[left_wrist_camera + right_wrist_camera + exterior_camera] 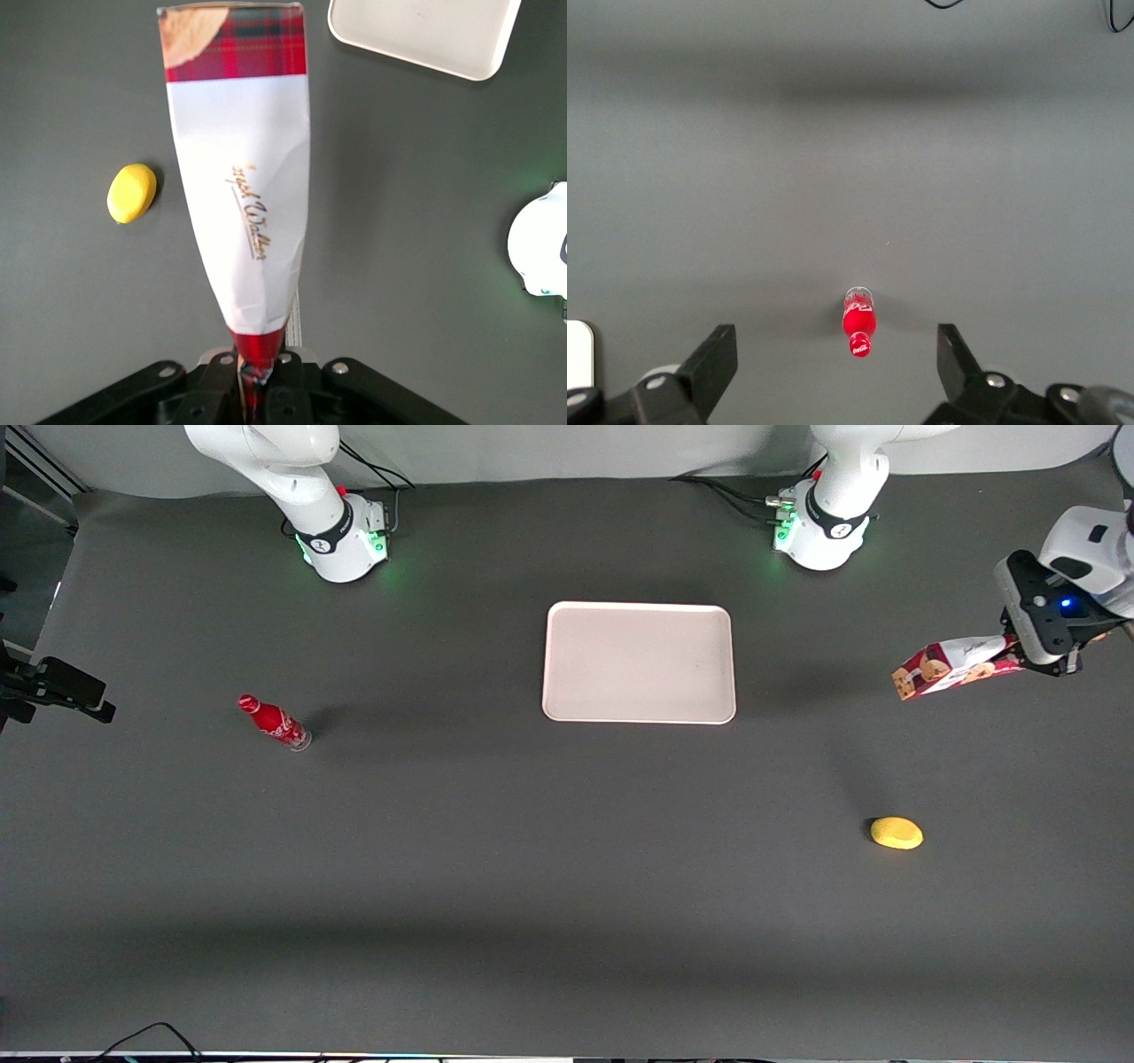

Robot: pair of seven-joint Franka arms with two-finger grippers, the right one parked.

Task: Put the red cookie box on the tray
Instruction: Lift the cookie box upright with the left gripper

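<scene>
The left arm's black two-finger gripper (1038, 657) hangs in the air toward the working arm's end of the surface, its jaws pressed together on one end of the long narrow red cardboard cookie box (952, 667), pinching that end flat. In the left wrist view the gripper (259, 379) clamps the creased red tip of the box (241, 177), whose white label face with gold script widens away from the jaws to a red tartan end printed with a tan cookie. The box is lifted clear of the dark grey matte surface (496, 850) and juts out from the gripper toward the flat pale pinkish-white rectangular tray (639, 662), tilted slightly downward at its free end, with open surface between the two. The tray, with rounded corners and a low rim, lies near the middle of the surface in front of the two white arm bases and holds nothing. A small yellow rounded lemon-like object (897, 833) rests nearer the front camera than the held box, well apart from the tray. A small red bottle (274, 723) lies on its side toward the parked arm's end. A pale backdrop edges the surface.
</scene>
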